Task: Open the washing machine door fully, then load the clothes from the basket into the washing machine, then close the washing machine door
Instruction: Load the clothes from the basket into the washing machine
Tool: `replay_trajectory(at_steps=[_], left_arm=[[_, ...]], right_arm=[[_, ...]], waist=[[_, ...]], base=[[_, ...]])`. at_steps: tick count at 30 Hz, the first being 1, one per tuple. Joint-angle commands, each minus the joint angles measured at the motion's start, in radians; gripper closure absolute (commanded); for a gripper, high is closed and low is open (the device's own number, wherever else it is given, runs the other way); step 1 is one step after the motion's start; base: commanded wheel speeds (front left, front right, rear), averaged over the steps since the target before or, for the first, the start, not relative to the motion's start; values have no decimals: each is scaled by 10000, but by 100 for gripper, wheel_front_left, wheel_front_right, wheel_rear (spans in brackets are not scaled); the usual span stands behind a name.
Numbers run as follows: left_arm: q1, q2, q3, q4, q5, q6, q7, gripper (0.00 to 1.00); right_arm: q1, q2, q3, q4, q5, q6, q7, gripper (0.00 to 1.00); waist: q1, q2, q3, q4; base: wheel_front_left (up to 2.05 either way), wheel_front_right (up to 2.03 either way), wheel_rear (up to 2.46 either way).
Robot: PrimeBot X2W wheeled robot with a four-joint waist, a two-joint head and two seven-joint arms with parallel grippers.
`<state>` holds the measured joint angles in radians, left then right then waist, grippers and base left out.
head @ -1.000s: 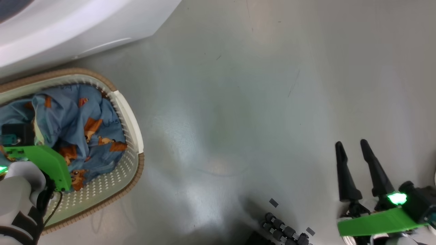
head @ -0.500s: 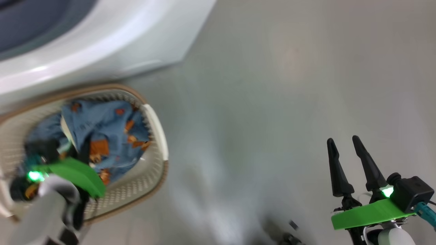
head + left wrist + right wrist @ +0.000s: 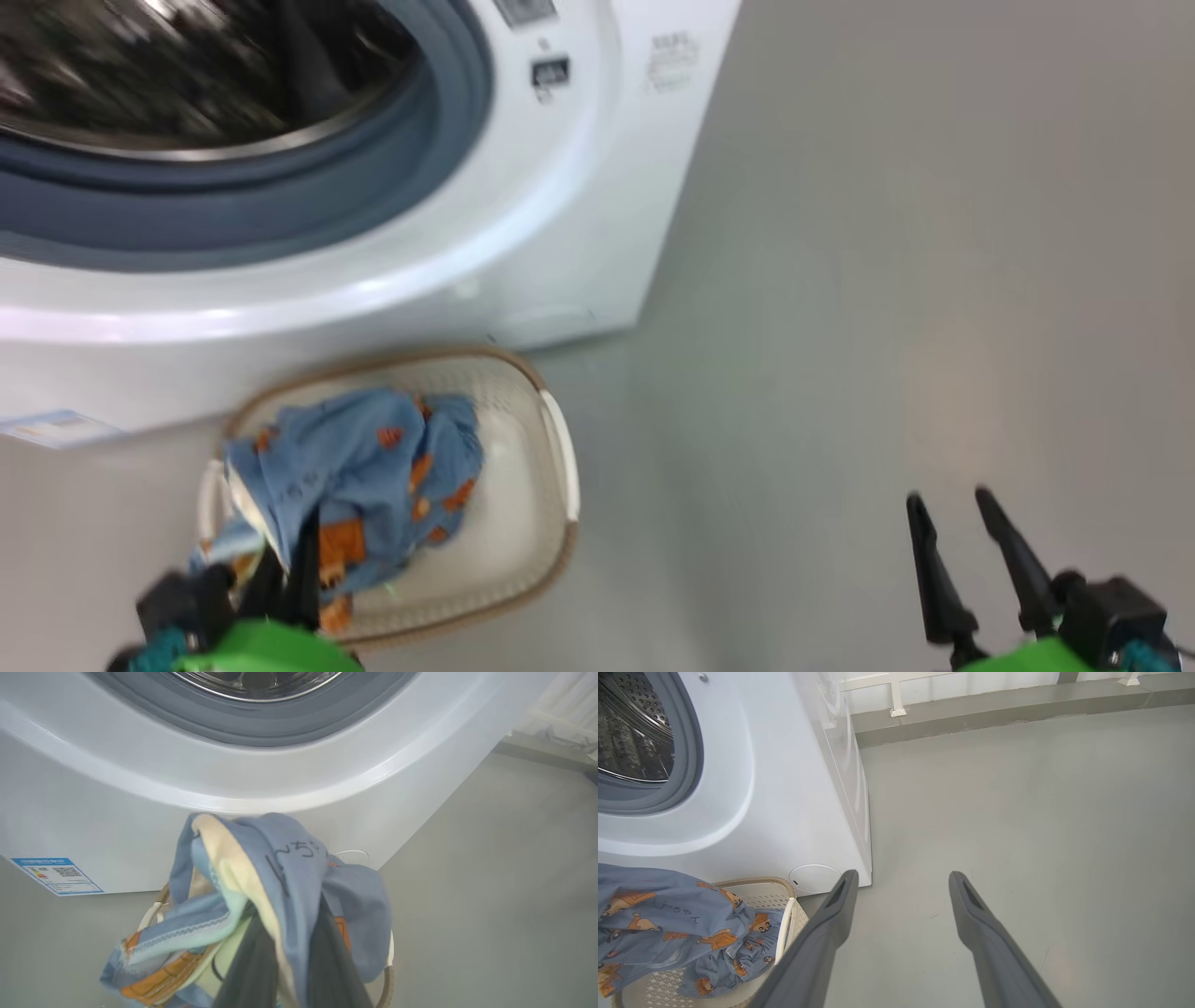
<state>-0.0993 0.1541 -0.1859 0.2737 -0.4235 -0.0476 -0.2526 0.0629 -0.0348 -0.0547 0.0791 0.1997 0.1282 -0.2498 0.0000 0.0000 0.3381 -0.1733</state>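
L claw point(image 3: 292, 914) is clenched tight on the clothes point(image 3: 289, 858). Both dark fingers are buried in the blue fabric, and a cream patch is folded over the top. In the head view that claw point(image 3: 288, 574) sits low w/ the bunch point(image 3: 364, 457) over the basket point(image 3: 523, 369). From the R wrist cam the clothes point(image 3: 658, 914) look held up, tail end trailing down into the basket point(image 3: 756, 880). R claw point(image 3: 902, 876) is released, jaws wide apart, nothing in them, parked over bare floor point(image 3: 887, 280) well off to the side point(image 3: 949, 501).

The washing machine point(image 3: 560, 233) is right behind the basket, steel drum point(image 3: 187, 65) uncovered, blue-grey gasket point(image 3: 280, 205) ringing it. So I'd call this mid-load: garment gripped, not yet in the drum.

What could bite from here:
- The trailing end looks low enough to catch the basket rim or handle. The basket looks light, so a snag prob drags or tips it.
- The pinch seems to be on a fold, not the bulk. A fast swing up and the fabric could slide out and drop on the floor.
- The carry goes up past the white front panel. Come in too low and the cloth hangs up on the gasket lip, half in, half out, which fouls the door close later.
- Fabric drapes over the L wrist cam's view, so aim at the opening may be poor.
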Motion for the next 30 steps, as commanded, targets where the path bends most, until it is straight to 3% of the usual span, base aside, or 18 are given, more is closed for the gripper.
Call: replay_trajectory(at_steps=[1, 13, 30], left_arm=[[390, -59, 487, -529, 266, 8, -90, 100], [2663, -870, 1149, -2002, 1473, -12, -91, 100], [4068, -1034, 1487, -3125, 1744, -23, -91, 100]], right_arm=[[277, -154, 164, -148, -136, 25, -120, 0], [1694, -154, -89, -382, -722, 25, -120, 0], [2271, -154, -443, -657, -902, 25, -120, 0]], waist=[[0, 0, -1933, 1258], [0, 0, -3711, 1551], [0, 0, -4514, 1347]], base=[[0, 0, 0], [0, 0, 0], [0, 0, 0]])
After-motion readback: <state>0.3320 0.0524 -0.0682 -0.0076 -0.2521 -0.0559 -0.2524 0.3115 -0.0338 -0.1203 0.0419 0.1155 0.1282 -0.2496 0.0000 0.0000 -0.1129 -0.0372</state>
